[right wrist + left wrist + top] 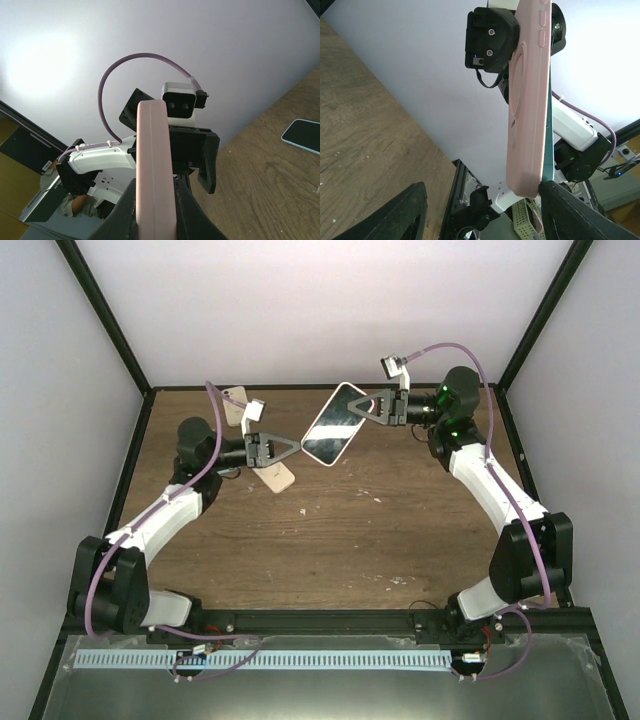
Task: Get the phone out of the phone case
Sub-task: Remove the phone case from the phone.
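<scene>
The phone case (335, 425) is pink and holds the phone, whose teal edge (549, 150) shows along one side. It hangs tilted in the air above the back of the table. My right gripper (358, 408) is shut on its upper end, and the case's edge (155, 170) fills the gap between the fingers in the right wrist view. My left gripper (297, 446) stands open at the case's lower end. In the left wrist view the pink case (527, 100) hangs in front of the left gripper (482, 187), its bottom corner against the right finger (580, 210).
A beige phone or case (278, 477) lies on the wooden table below the left gripper, and another (235, 405) lies at the back left. A dark-screened phone (302, 135) lies flat on the table in the right wrist view. Black frame posts and pale walls enclose the table.
</scene>
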You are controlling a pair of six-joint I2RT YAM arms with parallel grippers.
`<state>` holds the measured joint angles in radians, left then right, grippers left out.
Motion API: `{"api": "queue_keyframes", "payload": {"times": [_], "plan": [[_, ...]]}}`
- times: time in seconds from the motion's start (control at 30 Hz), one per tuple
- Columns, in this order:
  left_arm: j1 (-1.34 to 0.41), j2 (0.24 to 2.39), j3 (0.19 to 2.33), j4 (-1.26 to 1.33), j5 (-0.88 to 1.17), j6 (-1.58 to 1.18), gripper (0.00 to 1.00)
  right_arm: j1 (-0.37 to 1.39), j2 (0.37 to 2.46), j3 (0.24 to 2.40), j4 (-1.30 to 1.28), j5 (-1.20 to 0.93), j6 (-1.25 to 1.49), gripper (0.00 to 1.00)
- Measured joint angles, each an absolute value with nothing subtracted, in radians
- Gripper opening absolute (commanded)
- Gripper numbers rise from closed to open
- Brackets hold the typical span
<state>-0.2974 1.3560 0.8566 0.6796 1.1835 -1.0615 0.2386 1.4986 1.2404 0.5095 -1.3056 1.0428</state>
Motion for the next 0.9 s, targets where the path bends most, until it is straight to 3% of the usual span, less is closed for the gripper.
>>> {"api": "queue_keyframes", "payload": {"times": [0.4,0.67,0.9], "plan": [[-0.316,1.375,0.855,0.701,1.174,-1.069,0.63,0.236,1.510,1.227,0.580,-1.304,1.099,0.01],[-0.313,1.387,0.855,0.656,1.176,-1.005,0.52,0.237,1.515,1.151,0.732,-1.287,1.222,0.01],[-0.311,1.406,0.857,0.596,1.165,-0.937,0.49,0.262,1.540,1.122,0.839,-1.263,1.314,0.01]]}}
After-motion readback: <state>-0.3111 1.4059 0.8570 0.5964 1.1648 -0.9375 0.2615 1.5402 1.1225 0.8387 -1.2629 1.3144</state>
